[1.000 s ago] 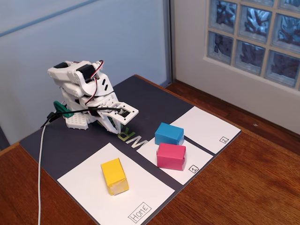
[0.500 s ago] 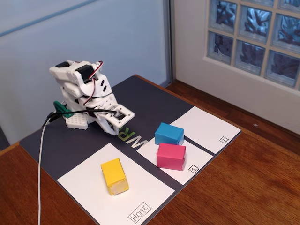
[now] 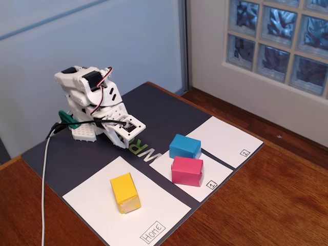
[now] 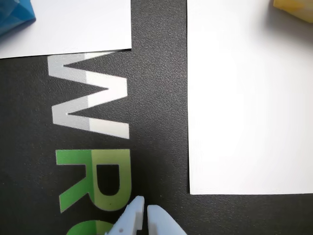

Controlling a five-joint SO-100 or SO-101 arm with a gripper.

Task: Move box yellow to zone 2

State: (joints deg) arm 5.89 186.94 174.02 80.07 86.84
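Observation:
The yellow box [image 3: 125, 192] lies on the large white sheet marked "Home" [image 3: 92, 205] at the front left in the fixed view. Only its corner shows at the top right of the wrist view [image 4: 296, 9]. Zone 2 [image 3: 225, 141] is the white sheet at the far right with a boxed "2"; nothing lies on it, and it is out of the wrist view. My gripper [image 3: 128, 137] sits low over the dark mat behind the Home sheet, on a folded arm, well apart from the yellow box. In the wrist view the gripper [image 4: 145, 211] is shut and empty.
A blue box [image 3: 185, 146] and a pink box [image 3: 187, 170] sit on the sheet marked "1" [image 3: 218, 177], between Home and zone 2. The blue box shows at the wrist view's top left [image 4: 14, 14]. The dark mat [image 3: 77, 154] lies on a wooden table.

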